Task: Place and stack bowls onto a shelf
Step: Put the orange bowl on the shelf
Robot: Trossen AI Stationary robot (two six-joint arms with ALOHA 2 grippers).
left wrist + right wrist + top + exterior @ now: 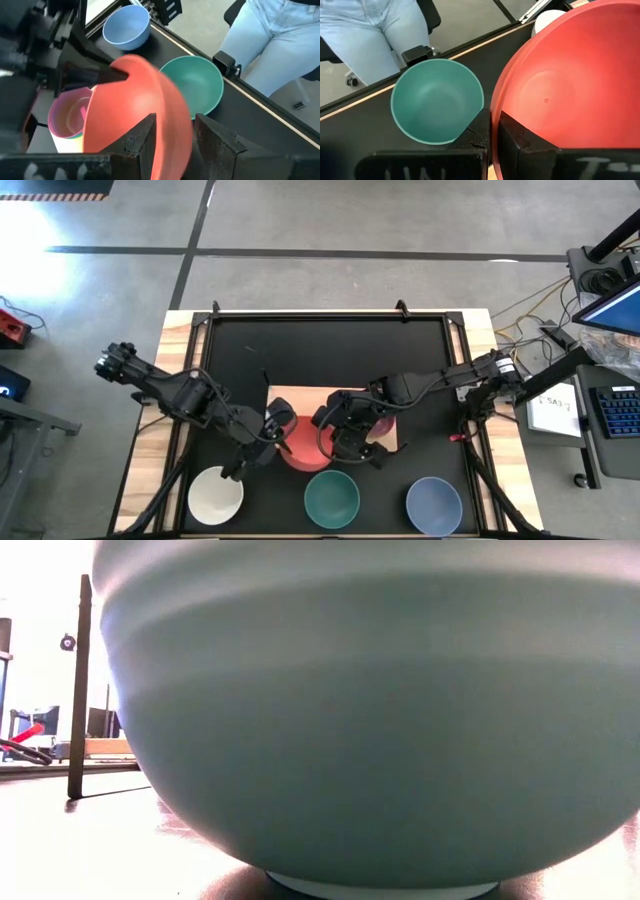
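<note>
Black bench, light-wood shelf board at centre frame. Red round plastic bowl tilted over shelf: right gripper clamped on rim; left gripper fingers apart, astride its far wall. Magenta small bowl just beside.
</note>
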